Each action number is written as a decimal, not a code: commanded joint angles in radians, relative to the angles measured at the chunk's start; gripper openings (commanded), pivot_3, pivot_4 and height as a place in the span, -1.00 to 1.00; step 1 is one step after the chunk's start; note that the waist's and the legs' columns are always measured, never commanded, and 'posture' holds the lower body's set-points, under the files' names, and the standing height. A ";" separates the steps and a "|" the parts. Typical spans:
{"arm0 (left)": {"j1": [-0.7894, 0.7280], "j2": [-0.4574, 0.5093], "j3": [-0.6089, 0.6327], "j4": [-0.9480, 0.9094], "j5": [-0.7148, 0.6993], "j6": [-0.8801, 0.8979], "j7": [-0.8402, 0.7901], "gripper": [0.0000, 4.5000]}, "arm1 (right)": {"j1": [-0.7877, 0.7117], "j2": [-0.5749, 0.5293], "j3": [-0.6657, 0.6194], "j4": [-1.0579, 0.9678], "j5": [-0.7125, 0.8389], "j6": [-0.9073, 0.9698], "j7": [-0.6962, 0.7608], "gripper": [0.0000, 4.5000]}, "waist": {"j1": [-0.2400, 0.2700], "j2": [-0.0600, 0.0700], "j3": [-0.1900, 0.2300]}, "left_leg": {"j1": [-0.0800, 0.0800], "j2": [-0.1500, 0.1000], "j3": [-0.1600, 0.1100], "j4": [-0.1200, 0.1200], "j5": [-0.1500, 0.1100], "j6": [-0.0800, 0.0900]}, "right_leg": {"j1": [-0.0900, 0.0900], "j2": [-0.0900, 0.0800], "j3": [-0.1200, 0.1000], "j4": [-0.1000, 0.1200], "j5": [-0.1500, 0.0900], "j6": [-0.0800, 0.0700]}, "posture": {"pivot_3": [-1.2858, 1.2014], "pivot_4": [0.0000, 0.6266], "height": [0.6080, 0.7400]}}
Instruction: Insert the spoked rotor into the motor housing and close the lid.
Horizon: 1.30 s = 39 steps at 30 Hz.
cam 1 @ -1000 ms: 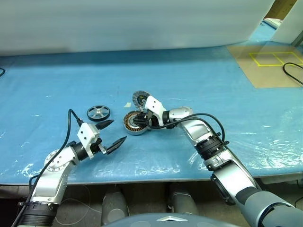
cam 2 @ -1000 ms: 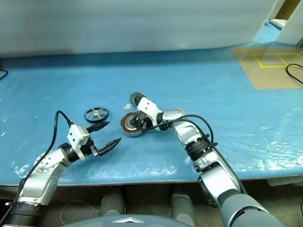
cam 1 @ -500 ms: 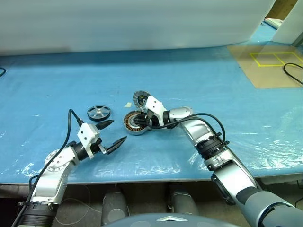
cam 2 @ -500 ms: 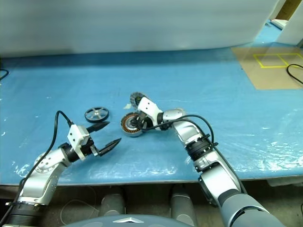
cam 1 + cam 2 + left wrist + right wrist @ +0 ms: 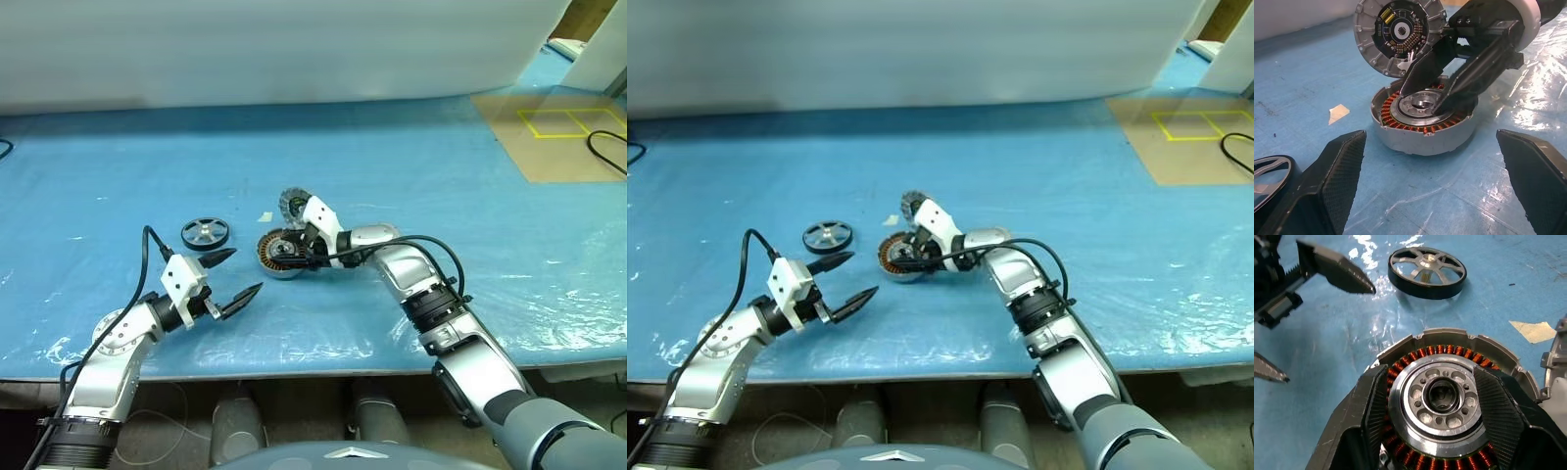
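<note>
The motor housing [image 5: 277, 254] lies flat on the blue table, copper windings up. Over it my right gripper [image 5: 285, 257] stands open, one finger [image 5: 1371, 406] on each side of the silver central hub [image 5: 1443, 396], nothing clamped between them. Just behind the housing the lid [image 5: 1399, 35] stands tilted on edge, its circuit face showing, resting against that gripper. To the left of the housing, the spoked rotor [image 5: 205, 233] lies flat by itself. Nearer the front edge, my left gripper [image 5: 245, 271] hovers open and empty, pointing toward the housing.
A small paper scrap [image 5: 265, 216] lies between rotor and lid. A brown panel with yellow tape [image 5: 558, 137] and a black cable [image 5: 607, 147] are at the back right. A white sheet closes the back; the table's front edge [image 5: 294, 370] is close.
The right gripper's fingers have spread apart over the housing and its wrist has rolled slightly. The left arm has kept still.
</note>
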 commanded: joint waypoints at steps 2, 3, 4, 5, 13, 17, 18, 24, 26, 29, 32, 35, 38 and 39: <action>-0.004 0.008 0.001 -0.022 -0.002 -0.003 -0.005 1.00 | -0.015 0.018 -0.041 -0.026 0.040 0.024 -0.013 0.29 | 0.000 0.000 0.000 | -0.001 0.000 0.000 -0.001 0.000 0.000 | -0.001 0.000 0.000 -0.001 0.000 0.000 | 0.03 -0.52 1.00; -0.005 0.008 0.001 -0.021 -0.002 -0.002 -0.005 1.00 | -0.016 0.022 -0.047 -0.022 0.040 0.024 -0.024 0.29 | 0.000 0.000 0.000 | -0.001 0.000 0.000 -0.001 0.000 0.000 | -0.001 0.000 0.000 -0.001 0.000 0.000 | 0.03 -0.52 1.00; -0.005 0.008 0.001 -0.021 -0.002 -0.002 -0.006 1.00 | -0.016 0.025 -0.051 -0.020 0.039 0.024 -0.032 0.29 | 0.000 0.000 0.000 | -0.001 0.000 0.000 -0.001 0.000 0.000 | -0.001 0.000 0.000 -0.001 0.000 0.000 | 0.03 -0.52 1.00; -0.006 0.008 0.000 -0.020 -0.002 -0.002 -0.006 1.00 | -0.018 0.025 -0.050 -0.016 0.034 0.016 -0.037 0.29 | 0.000 0.000 0.000 | -0.001 0.000 0.000 -0.001 0.000 0.000 | -0.001 0.000 0.000 -0.001 0.000 0.000 | 0.03 -0.52 1.00; -0.013 0.006 -0.003 -0.015 0.000 -0.002 -0.009 1.00 | -0.026 0.028 -0.054 0.008 0.027 -0.008 -0.060 -0.43 | 0.000 0.000 0.000 | -0.001 0.000 0.000 -0.001 0.000 0.000 | -0.001 0.000 0.000 -0.001 0.000 0.000 | 0.03 -0.52 1.00; -0.013 0.006 -0.004 -0.014 0.001 -0.001 -0.008 1.00 | -0.030 0.030 -0.062 0.005 0.035 -0.010 -0.064 -0.99 | 0.000 0.000 0.000 | -0.001 0.000 0.000 -0.002 0.000 0.000 | -0.001 0.000 0.000 -0.001 0.000 0.000 | 0.03 -0.52 1.00; -0.013 0.006 -0.004 -0.014 0.002 -0.001 -0.008 1.00 | -0.034 0.031 -0.068 0.004 0.039 -0.009 -0.065 -0.99 | 0.000 0.000 0.000 | -0.001 0.000 0.000 -0.002 0.000 0.000 | -0.001 0.000 0.000 -0.001 0.000 0.000 | 0.03 -0.52 1.00; -0.013 0.004 -0.008 -0.011 0.003 -0.004 -0.007 1.00 | -0.043 0.028 -0.072 0.002 0.032 -0.025 -0.064 -0.99 | 0.000 0.000 0.000 | -0.001 0.000 0.000 -0.002 0.000 0.000 | -0.001 0.000 0.000 -0.001 0.000 0.000 | 0.03 -0.52 1.00; -0.014 0.004 -0.009 -0.011 0.003 -0.004 -0.006 1.00 | -0.040 0.029 -0.076 -0.014 0.043 -0.018 -0.057 -0.99 | 0.000 0.000 0.000 | -0.001 0.000 0.000 -0.002 0.000 0.000 | -0.001 0.000 0.000 -0.001 0.000 0.000 | 0.03 -0.52 1.00; -0.015 0.004 -0.009 -0.009 0.003 -0.003 -0.006 1.00 | -0.043 0.036 -0.090 -0.042 0.071 0.007 -0.050 -0.99 | 0.000 0.000 0.000 | -0.001 0.000 0.000 -0.002 0.000 0.000 | -0.001 0.000 0.000 -0.001 0.000 0.000 | 0.03 -0.52 1.00; -0.015 0.004 -0.010 -0.009 0.003 -0.003 -0.006 1.00 | -0.044 0.032 -0.086 -0.045 0.068 0.006 -0.051 -0.99 | 0.000 0.000 0.000 | -0.001 0.000 0.000 -0.002 0.000 0.000 | -0.001 0.000 0.000 -0.001 0.000 0.000 | 0.03 -0.52 1.00; -0.016 0.004 -0.011 -0.010 0.003 -0.003 -0.006 1.00 | -0.039 0.017 -0.061 -0.045 0.040 -0.012 -0.047 -0.99 | 0.000 0.000 0.000 | -0.001 0.000 0.000 -0.002 0.000 0.000 | -0.001 0.000 0.000 -0.001 0.000 0.000 | 0.03 -0.52 1.00; -0.015 0.004 -0.010 -0.011 0.004 -0.003 -0.005 1.00 | -0.029 0.006 -0.035 -0.036 0.018 -0.029 -0.045 -0.99 | 0.000 0.000 0.000 | -0.001 0.000 0.000 -0.002 0.000 0.000 | -0.001 0.000 0.000 -0.001 0.000 0.000 | 0.03 -0.52 1.00; -0.015 0.004 -0.010 -0.011 0.004 -0.003 -0.005 1.00 | -0.025 0.002 -0.026 -0.032 0.008 -0.038 -0.048 -0.99 | 0.000 0.000 0.000 | -0.001 0.000 0.000 -0.002 0.000 0.000 | -0.001 0.000 0.000 -0.001 0.000 0.000 | 0.03 -0.52 1.00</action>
